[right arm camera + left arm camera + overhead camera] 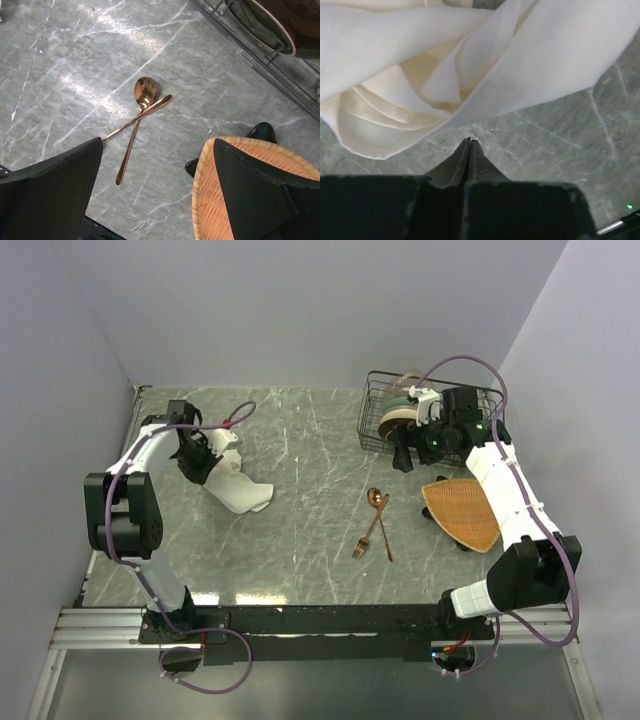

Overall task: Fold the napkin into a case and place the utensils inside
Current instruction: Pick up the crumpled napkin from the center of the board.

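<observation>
Cream napkin (545, 60) partly cropped, left hand (470, 142) clenched, grip on it unclear, right hand (157, 142) released

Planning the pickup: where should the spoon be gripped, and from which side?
Grip the spoon on its bare handle end, away from where the fork crosses near its bowl. Come straight down, jaws across the thin handle, since it lies flat.

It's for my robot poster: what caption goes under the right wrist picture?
Open right gripper hovers over a copper spoon crossed with a fork, orange mat beside them.
</observation>
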You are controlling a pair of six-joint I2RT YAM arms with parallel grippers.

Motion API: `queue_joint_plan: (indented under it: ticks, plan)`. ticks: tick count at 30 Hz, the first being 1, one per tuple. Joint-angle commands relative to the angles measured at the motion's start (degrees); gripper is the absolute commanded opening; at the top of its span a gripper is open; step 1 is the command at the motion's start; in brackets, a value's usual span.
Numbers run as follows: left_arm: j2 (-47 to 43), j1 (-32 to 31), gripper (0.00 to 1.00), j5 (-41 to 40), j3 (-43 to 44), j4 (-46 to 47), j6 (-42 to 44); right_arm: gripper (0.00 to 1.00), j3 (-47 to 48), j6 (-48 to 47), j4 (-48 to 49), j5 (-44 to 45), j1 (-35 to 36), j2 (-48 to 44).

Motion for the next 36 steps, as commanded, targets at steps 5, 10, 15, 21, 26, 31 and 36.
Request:
queue_joint_plan:
  ticks: [5, 10, 15, 21, 26, 31, 36]
  plan:
    - [-1.9, -1.4, 0.01, 13.4, 12.2, -9.4, -1.1, 1.00, 5.5, -0.8, 1.7, -5.7, 0.0, 2.8]
    - [-5.1, -2.1, 0.59, 9.4, 9.7, -3.4, -1.5, 1.00, 8.9, -0.7, 0.9, -7.0, 0.6, 6.6]
    - [3.3, -0.8, 0.85, 4.9, 13.5, -5.8, 3.3, 1.00, 10.7, -0.1, -0.2, -7.7, 1.0, 8.0]
    - [8.9, -0.6, 0.84, 1.9, 13.3, -5.2, 8.9, 1.00, 8.9, -0.6, -0.3, -7.1, 1.1, 6.3]
    - [7.2, -0.6, 0.53, 2.2, 9.9, -7.6, 11.4, 1.00, 7.1, -1.1, -0.8, -7.7, 1.2, 5.3]
    - [3.1, -2.0, 0.01, 6.2, 11.3, -11.9, 10.3, 1.00, 5.5, -0.8, 0.2, -9.9, 1.7, 5.2]
    - [2.9, -3.2, 0.01, 18.5, 22.7, -19.1, 3.8, 1.00, 8.5, 0.1, 2.5, -14.1, 3.7, 7.2]
